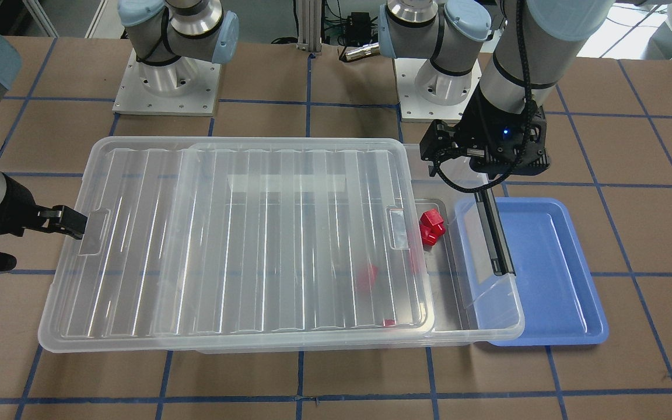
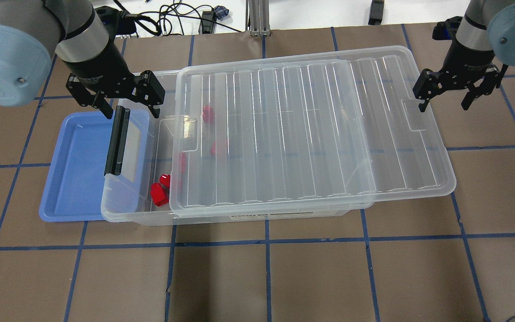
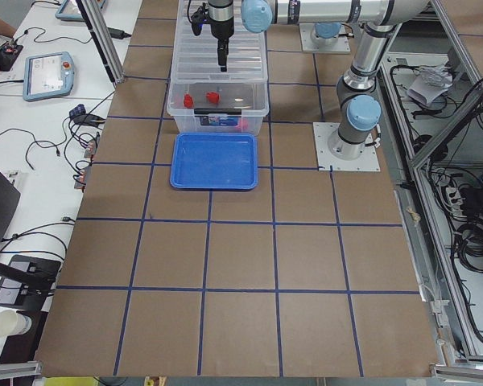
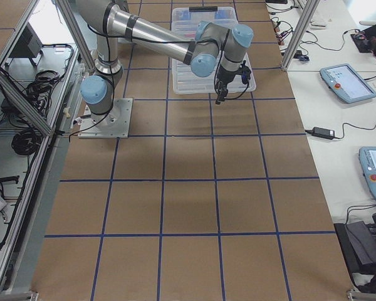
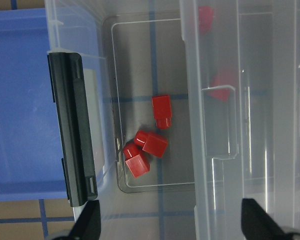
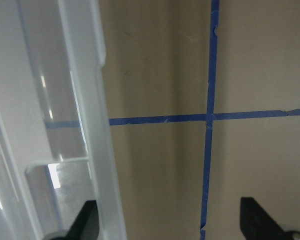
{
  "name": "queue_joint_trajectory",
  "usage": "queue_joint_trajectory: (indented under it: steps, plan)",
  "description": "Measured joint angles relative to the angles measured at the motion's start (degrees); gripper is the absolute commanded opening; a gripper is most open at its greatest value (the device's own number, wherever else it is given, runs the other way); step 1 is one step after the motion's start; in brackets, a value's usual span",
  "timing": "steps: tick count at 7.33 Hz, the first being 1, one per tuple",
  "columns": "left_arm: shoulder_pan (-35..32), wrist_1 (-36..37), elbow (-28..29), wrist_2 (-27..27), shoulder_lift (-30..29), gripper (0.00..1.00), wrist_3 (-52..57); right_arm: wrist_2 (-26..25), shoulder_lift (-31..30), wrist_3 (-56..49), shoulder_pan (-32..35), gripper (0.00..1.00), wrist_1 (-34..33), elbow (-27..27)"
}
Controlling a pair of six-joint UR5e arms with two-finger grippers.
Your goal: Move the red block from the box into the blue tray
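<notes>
The clear box (image 2: 128,210) has its ribbed lid (image 2: 311,129) slid toward my right, leaving the left end uncovered. Three red blocks (image 5: 151,142) lie on the box floor in that gap; they also show in the overhead view (image 2: 159,194). More red blocks (image 2: 208,114) show blurred under the lid. The blue tray (image 2: 78,165) lies empty by the box's left end, whose black latch bar (image 2: 116,141) hangs over it. My left gripper (image 2: 128,105) is open and empty above the uncovered end. My right gripper (image 2: 444,100) is open and empty at the lid's right edge.
The table is brown with blue tape lines (image 2: 266,239). The two arm bases (image 1: 167,81) stand behind the box. In the right wrist view the lid's rim (image 6: 90,125) is at the left and bare table at the right.
</notes>
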Motion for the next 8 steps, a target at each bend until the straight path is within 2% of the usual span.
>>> queue_joint_trajectory:
  steps: [4,8]
  plan:
    - [0.0,1.5,-1.3,-0.6,-2.8,1.0,0.0,-0.1,0.1,-5.1,-3.6,1.0,-0.4,-0.1]
    - [-1.5,13.7,-4.2,-0.9,-11.3,1.0,-0.4,-0.4,0.2,-8.8,-5.7,1.0,-1.1,-0.2]
